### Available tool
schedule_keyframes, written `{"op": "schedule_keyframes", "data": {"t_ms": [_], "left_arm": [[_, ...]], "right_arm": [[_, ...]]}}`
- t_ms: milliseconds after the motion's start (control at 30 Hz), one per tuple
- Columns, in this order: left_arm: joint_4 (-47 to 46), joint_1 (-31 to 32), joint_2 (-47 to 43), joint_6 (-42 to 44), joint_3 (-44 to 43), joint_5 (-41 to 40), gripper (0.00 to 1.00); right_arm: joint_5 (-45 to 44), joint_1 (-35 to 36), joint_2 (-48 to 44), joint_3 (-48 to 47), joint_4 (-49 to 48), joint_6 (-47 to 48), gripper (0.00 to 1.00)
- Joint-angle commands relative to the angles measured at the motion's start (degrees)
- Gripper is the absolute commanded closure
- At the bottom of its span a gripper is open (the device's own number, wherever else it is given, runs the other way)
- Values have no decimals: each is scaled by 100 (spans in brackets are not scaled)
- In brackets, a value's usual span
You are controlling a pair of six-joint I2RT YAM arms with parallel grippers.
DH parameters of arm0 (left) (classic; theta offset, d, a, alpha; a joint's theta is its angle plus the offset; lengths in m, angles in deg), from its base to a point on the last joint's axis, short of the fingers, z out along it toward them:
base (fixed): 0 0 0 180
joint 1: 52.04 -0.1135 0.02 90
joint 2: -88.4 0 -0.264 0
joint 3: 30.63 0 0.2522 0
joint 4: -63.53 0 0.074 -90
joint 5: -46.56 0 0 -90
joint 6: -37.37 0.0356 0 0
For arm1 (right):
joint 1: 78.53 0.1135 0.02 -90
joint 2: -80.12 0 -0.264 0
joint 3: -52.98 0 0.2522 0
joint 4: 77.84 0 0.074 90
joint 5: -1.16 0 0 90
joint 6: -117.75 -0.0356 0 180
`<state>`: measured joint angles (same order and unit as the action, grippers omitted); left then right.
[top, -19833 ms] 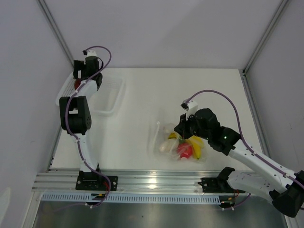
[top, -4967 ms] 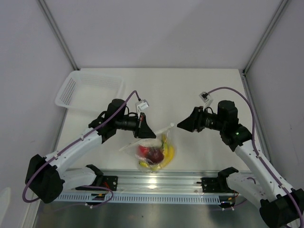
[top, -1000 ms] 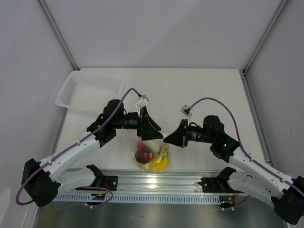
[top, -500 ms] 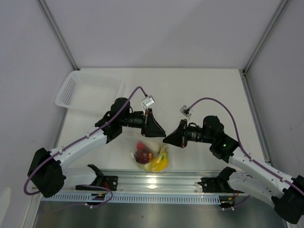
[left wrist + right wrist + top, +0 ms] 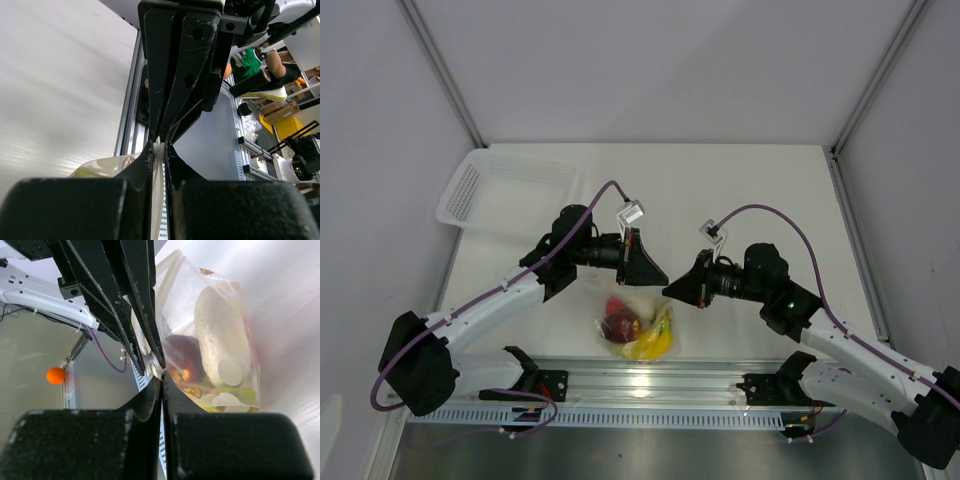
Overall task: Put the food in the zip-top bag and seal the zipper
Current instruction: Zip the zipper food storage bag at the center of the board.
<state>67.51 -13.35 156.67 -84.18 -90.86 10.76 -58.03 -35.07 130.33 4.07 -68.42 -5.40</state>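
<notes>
Near front edge of counter (image 5: 750,190): zip-top bag (image 5: 642,322), clear, full, just below the two meeting gripper tips
Bag contents: yellow banana bunch (image 5: 656,343), red apple (image 5: 618,304), dark round fruit (image 5: 616,326); white radish (image 5: 216,335) shows best in the right wrist view
Food location: all four pieces inside the bag, bunched at its lower end
Zipper (image 5: 158,149): pale thin strip along the bag's top edge, at the gripper tips
Left gripper (image 5: 159,146): fingers nearly together, pinching the zipper strip
Right gripper (image 5: 161,377): fingers pressed together, tip against the left gripper's tip at the same edge; whether film is between them, cannot tell
Arm layout: left comes in from the left, right from the right, tips touching above the bag
Bag lifted or resting: cannot tell
Mesh basket (image 5: 510,190): white, far-left corner, well apart from the bag
</notes>
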Motion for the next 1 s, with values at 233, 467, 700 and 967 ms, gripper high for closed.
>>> {"op": "schedule_keyframes", "data": {"t_ms": [233, 467, 700, 967], "left_arm": [[222, -20, -296, 325, -2, -172, 99], [644, -20, -358, 641, -19, -304, 99], [934, -20, -428, 852, -10, -409, 99], [1198, -82, -542, 931, 16, -454, 99]], "right_arm": [[-505, 57, -108, -167, -304, -816, 100], [-672, 48, -196, 131, -708, -1527, 100], [-971, 48, -425, 334, -700, -1669, 100], [-972, 39, -469, 413, -577, -1599, 100]]}}
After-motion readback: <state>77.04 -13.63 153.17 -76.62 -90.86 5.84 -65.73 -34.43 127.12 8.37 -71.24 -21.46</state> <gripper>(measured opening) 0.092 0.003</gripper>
